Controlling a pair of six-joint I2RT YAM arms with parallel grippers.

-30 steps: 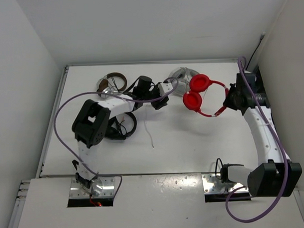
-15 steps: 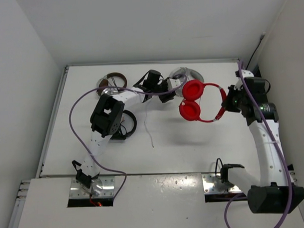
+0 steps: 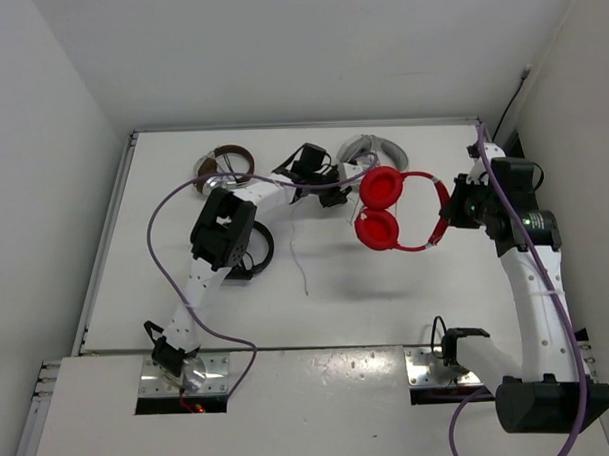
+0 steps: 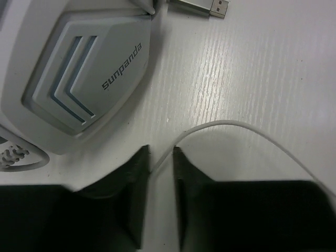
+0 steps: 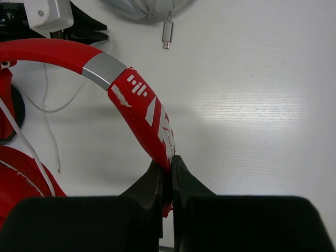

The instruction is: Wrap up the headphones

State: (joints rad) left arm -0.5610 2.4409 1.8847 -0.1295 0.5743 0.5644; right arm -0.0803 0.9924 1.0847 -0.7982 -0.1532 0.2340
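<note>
The red headphones [image 3: 381,207] hang off the table, held by the headband [image 5: 140,103], with both earcups to the left. My right gripper [image 3: 450,211] is shut on the headband [image 5: 170,163]. The thin white cable [image 3: 298,256] trails from the earcups down over the table. My left gripper [image 3: 333,179] is low over the table beside the earcups. In the left wrist view the cable [image 4: 231,126] curves in between my fingertips [image 4: 161,160]. The jaws stand a narrow gap apart, with table showing between them.
A white/grey "sunpanda" headset [image 4: 84,68] lies just behind my left gripper, also in the top view [image 3: 367,146], with its USB plug [image 5: 167,32] on the table. A black pair [image 3: 247,252] and a brown-and-silver pair [image 3: 222,166] lie at the left.
My right gripper has raised the red headphones a little. My left gripper has moved down and slightly right, to beside the earcups.
</note>
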